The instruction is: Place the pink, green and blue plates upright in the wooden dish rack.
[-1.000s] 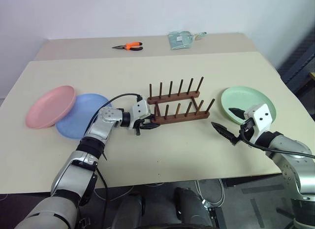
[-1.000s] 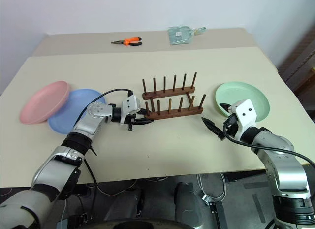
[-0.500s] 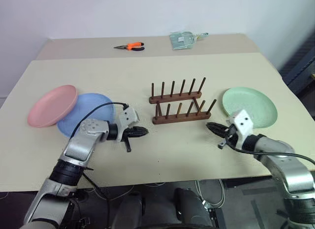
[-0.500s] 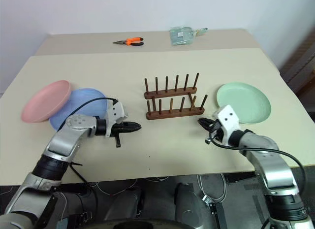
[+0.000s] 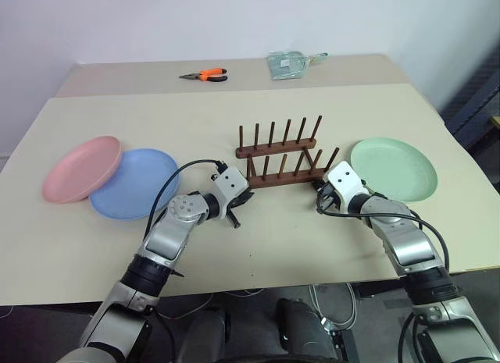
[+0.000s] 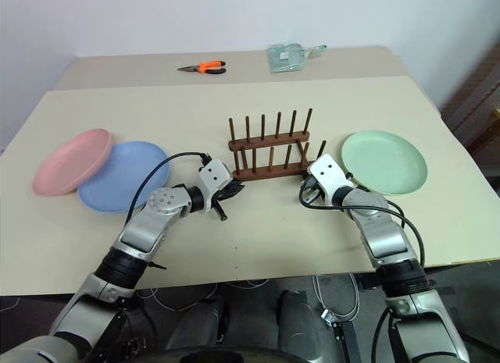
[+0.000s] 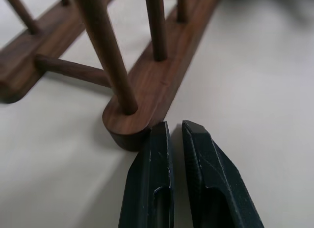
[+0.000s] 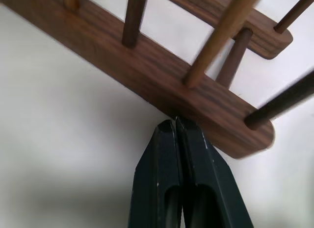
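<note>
The wooden dish rack (image 5: pixel 283 156) stands near the middle of the beige table (image 5: pixel 234 246), its two rows of thin pegs upright and every slot bare. The left gripper (image 7: pixel 172 126) sits at the rack's left end with its two black fingers nearly together, a thin gap between them and nothing in it; in the left wrist view the tips are right against the rounded end of the near base rail. The right gripper (image 8: pixel 175 122) is at the rack's right end, fingers pressed fully together and holding nothing, with the tips touching the side of the near rail close to its end. The green plate (image 5: pixel 394 169) lies flat on the table just to the right of the rack, beyond the right arm. The blue plate (image 5: pixel 134 183) lies flat well to the left of the rack, and the pink plate (image 5: pixel 81 169) lies further left, its right edge overlapping the blue plate's rim. At the far side of the table lie orange-handled pliers (image 5: pixel 205 75) and, to their right, a small clear plastic packet (image 5: pixel 291 63).
</note>
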Action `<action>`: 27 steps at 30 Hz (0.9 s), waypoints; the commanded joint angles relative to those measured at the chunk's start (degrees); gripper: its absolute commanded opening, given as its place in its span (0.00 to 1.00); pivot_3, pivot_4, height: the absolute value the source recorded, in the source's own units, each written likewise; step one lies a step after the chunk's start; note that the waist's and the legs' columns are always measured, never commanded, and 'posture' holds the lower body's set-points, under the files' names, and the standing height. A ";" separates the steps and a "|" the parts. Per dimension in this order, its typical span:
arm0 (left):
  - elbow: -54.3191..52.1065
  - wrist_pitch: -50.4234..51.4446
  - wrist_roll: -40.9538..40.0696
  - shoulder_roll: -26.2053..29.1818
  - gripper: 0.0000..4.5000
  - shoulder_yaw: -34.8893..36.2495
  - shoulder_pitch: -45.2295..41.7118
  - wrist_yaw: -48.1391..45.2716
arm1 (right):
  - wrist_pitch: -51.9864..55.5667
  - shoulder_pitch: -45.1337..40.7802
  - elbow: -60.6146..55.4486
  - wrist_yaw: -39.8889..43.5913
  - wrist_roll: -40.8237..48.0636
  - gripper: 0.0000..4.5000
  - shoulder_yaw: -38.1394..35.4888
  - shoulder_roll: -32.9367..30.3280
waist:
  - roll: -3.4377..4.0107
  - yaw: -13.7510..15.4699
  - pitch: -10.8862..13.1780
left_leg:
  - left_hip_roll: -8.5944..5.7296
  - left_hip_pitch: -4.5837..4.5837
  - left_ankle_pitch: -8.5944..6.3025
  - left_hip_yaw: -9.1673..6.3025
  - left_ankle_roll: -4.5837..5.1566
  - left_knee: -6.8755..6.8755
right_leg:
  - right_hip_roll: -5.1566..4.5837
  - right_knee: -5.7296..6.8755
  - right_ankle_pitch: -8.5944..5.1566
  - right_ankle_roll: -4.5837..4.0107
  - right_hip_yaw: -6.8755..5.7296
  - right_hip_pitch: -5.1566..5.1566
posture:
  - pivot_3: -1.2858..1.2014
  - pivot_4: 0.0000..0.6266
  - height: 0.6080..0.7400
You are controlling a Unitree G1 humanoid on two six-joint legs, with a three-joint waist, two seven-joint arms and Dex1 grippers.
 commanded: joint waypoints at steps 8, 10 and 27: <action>3.08 -1.61 -0.26 2.10 0.09 2.87 1.05 0.85 | -3.33 -1.66 0.61 3.47 1.51 0.06 -1.77 0.17 | 0.07 -0.29 -0.07 | 0.01 0.04 0.00 0.01 0.00 -0.04 | 0.01 0.05 0.01 0.01 0.00 -0.02 | 0.52 0.24 1.00; -2.22 -0.26 -4.12 3.25 0.09 4.49 3.37 -2.70 | -2.36 -0.20 -3.57 8.40 5.24 0.19 -2.61 -0.98 | 0.08 -0.42 -0.07 | 0.02 0.04 0.00 0.01 0.00 -0.10 | 0.01 0.05 0.01 0.01 0.00 -0.05 | 0.52 0.24 1.00; -30.77 6.77 -45.48 -16.14 0.99 60.18 -4.07 55.74 | -0.93 -2.73 -11.95 16.59 11.45 1.00 -2.00 -1.84 | -0.30 0.15 0.07 | 0.03 -0.19 0.01 -0.07 -0.07 -0.03 | -0.01 -0.23 0.08 0.10 -0.06 -0.09 | 0.52 0.24 1.00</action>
